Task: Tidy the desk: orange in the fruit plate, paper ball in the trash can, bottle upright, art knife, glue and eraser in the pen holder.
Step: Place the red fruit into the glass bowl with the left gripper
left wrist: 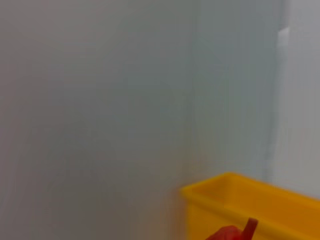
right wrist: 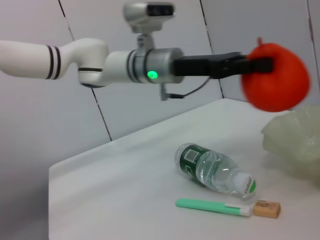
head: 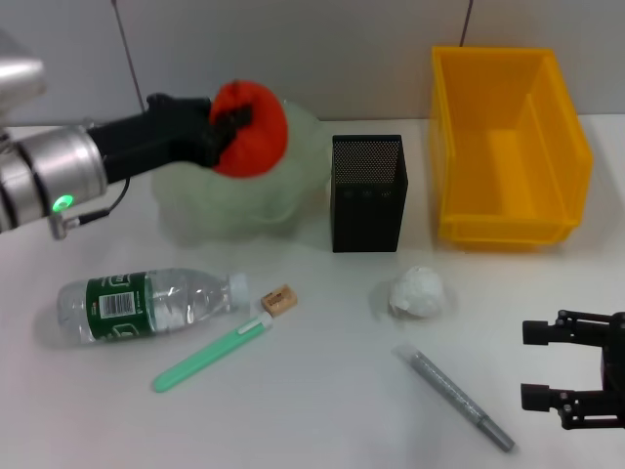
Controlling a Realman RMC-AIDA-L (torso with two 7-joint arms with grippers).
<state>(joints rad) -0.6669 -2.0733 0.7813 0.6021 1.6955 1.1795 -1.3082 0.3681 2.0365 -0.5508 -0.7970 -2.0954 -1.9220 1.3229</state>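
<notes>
Your left gripper (head: 237, 125) is clamped on the orange (head: 252, 128), holding it in the air above the fruit plate (head: 239, 195), clear of the pale-green bowl. From the right wrist view you can see the same thing side on: the black fingers (right wrist: 250, 64) pinch the orange (right wrist: 274, 77) well above the plate's wavy rim (right wrist: 292, 145). The left wrist view gives you only a sliver of the orange (left wrist: 231, 233) and a corner of the trash can (left wrist: 250, 202) against the wall. Your right gripper (head: 557, 363) sits parked low at the near right of the desk, its fingers spread apart with nothing between them. The bottle (head: 146, 305) lies on its side at the near left, cap pointing toward the eraser (head: 279, 299), which rests just beside the white end of the mint-green art knife (head: 210, 356). The pen holder (head: 368, 192) stands upright between the fruit plate and the trash can (head: 508, 147). The paper ball (head: 418, 292) sits on the desk in front of the pen holder, and a grey pen-like stick (head: 454, 397) lies near it, toward your right gripper.
</notes>
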